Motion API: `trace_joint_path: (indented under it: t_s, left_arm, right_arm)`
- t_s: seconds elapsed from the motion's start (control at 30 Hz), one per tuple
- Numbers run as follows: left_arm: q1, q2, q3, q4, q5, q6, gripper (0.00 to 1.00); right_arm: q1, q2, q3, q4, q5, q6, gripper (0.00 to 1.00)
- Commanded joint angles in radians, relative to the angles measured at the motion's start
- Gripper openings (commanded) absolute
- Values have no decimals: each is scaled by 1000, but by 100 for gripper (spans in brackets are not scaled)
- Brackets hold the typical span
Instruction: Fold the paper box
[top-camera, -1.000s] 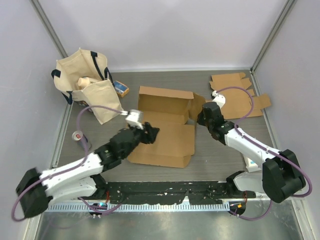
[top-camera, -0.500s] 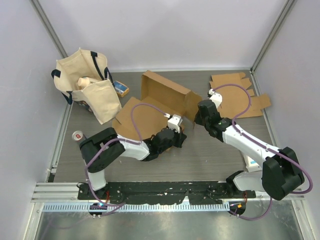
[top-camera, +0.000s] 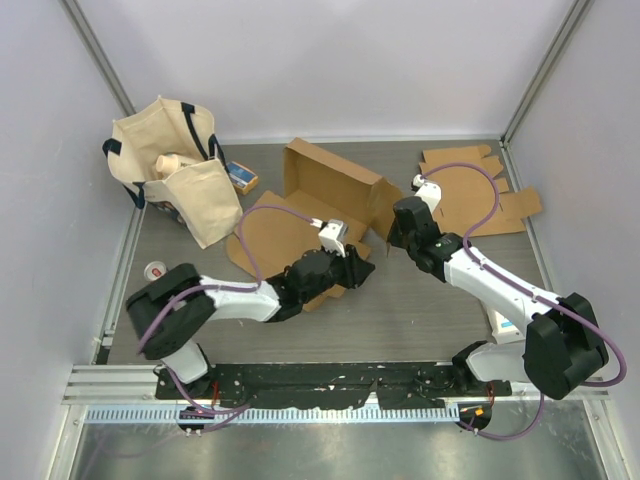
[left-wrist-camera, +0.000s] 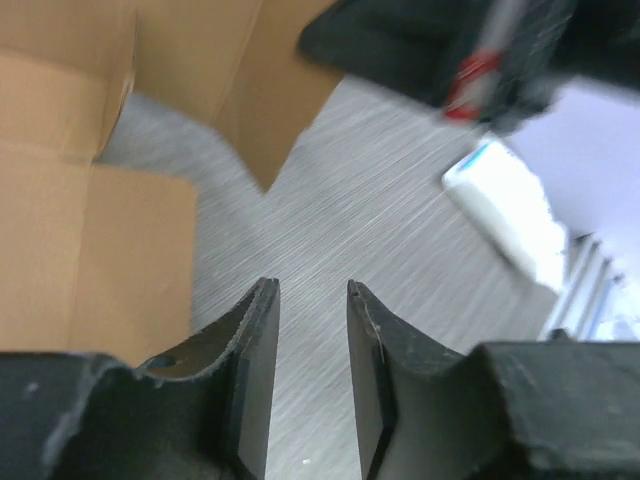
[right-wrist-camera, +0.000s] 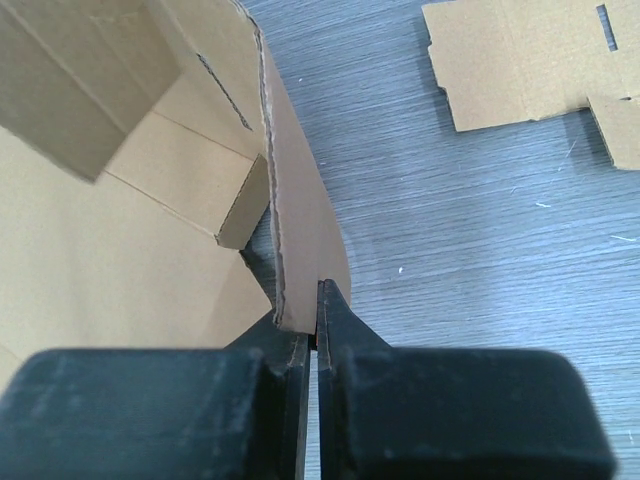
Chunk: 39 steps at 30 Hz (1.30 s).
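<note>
The paper box (top-camera: 330, 190) is pinched at its 3 o'clock wall by the right tool (right-wrist-camera: 312, 295); the left tool (left-wrist-camera: 310, 295) is spread, empty. Firm anchoring is advised while flaps are raised.

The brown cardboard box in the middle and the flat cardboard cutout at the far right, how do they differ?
The brown cardboard box is partly erected, with walls raised; the flat cardboard cutout lies unfolded. The right gripper pinches a wall of the box between its fingers; no gripper holds the cutout. The box sits between the arms, the cutout off to the far right. Both are plain brown cardboard.
</note>
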Motion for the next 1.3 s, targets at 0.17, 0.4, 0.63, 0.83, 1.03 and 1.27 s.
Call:
trace_joint_path:
  t_s: [0.17, 0.4, 0.63, 0.83, 1.03, 1.27]
  left_arm:
    - [60, -97, 37, -195, -166, -82, 19]
    - [74, 58, 100, -221, -205, -210, 3]
    - [73, 166, 127, -248, -169, -319, 0]
    - [74, 202, 132, -235, -140, -365, 0]
    - [74, 242, 146, -183, -71, -388, 0]
    - [80, 238, 109, -137, -67, -399, 0]
  right_arm:
    - [5, -14, 15, 79, 30, -51, 2]
    - [5, -9, 30, 74, 9, -35, 2]
    - [5, -6, 61, 28, -97, 69, 2]
    - [5, 23, 104, -39, -172, 188, 2]
    - [25, 58, 56, 60, -152, 285, 9]
    - [34, 129, 21, 281, -273, 117, 31]
